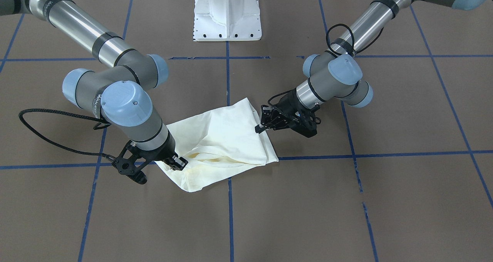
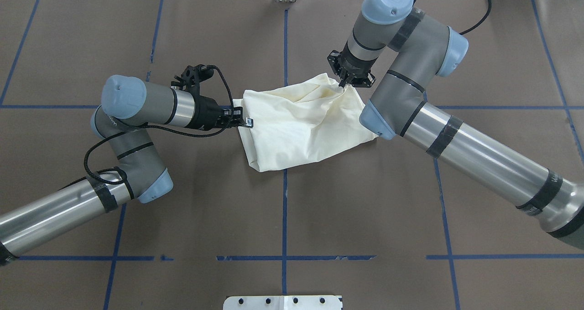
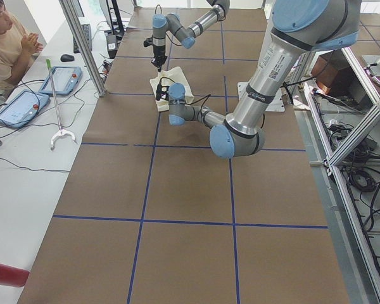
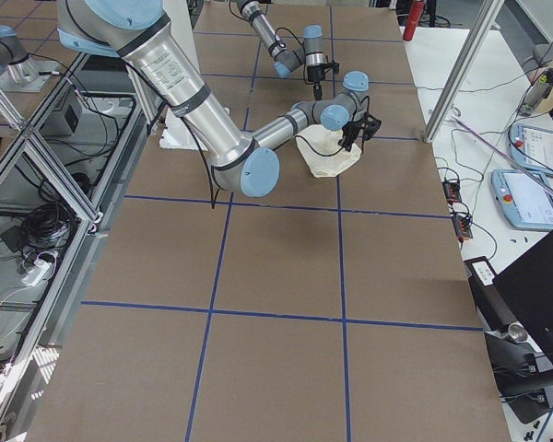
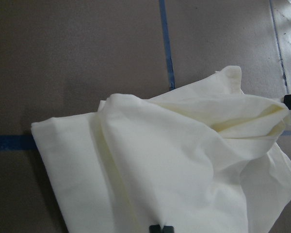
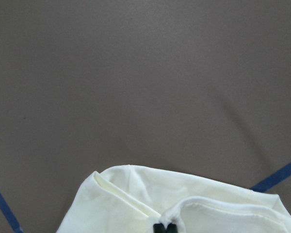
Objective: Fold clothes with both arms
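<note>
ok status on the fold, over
Left gripper shut on cream shirt at its edge; right gripper shut on its far corner. Shirt bunched, partly folded, on the brown table. Nothing seen in the way.

Two arms are counted (left arm, right arm), two grippers (left gripper, right gripper), one shirt, one pedestal, one person.

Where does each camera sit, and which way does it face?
Front-facing: across the brown table, facing the white pedestal base; silver-grey left arm at right, right arm at left.
Overhead: behind the robot, looking down; both arms.
Exterior left: table end, left arm near.
Exterior right: opposite end, right arm near.
Left wrist: left claw shut on wrinkled cream-white fabric shirt.
Right wrist: right claw shut on its edge.
Shared: all show the shirt.
</note>
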`<action>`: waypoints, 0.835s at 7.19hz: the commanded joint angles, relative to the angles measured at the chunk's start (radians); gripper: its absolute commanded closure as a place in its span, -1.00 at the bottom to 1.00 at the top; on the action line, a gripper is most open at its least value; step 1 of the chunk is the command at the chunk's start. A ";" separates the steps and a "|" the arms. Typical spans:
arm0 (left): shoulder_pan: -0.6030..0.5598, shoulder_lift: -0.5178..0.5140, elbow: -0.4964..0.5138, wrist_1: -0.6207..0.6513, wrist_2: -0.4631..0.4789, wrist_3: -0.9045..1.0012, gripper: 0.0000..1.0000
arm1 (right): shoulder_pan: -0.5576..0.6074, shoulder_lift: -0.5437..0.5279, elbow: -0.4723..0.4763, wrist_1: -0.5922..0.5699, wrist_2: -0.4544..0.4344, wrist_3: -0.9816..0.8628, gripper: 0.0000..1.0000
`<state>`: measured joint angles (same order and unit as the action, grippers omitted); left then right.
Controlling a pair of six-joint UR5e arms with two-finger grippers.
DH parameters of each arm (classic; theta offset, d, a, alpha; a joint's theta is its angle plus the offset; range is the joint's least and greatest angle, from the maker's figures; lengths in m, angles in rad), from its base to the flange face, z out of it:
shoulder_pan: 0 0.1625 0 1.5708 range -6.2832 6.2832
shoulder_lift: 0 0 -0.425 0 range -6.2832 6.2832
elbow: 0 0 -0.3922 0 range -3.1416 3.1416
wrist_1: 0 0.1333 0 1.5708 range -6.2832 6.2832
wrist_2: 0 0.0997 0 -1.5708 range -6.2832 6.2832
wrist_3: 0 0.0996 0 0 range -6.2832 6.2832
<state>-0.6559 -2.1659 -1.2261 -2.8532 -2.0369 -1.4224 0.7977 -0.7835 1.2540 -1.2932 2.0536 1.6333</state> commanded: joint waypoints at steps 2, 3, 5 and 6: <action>-0.002 0.078 -0.098 -0.003 0.006 0.002 1.00 | -0.002 0.012 -0.014 0.000 -0.001 -0.001 1.00; 0.004 0.080 -0.095 -0.002 0.009 0.000 1.00 | -0.005 0.032 -0.048 0.000 -0.004 -0.003 1.00; 0.010 0.078 -0.072 0.008 0.010 0.003 1.00 | -0.012 0.059 -0.114 0.052 -0.010 -0.003 1.00; 0.010 0.077 -0.059 0.008 0.010 0.003 1.00 | -0.012 0.059 -0.120 0.057 -0.010 -0.003 1.00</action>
<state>-0.6470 -2.0885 -1.3000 -2.8466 -2.0268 -1.4193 0.7870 -0.7280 1.1527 -1.2543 2.0447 1.6307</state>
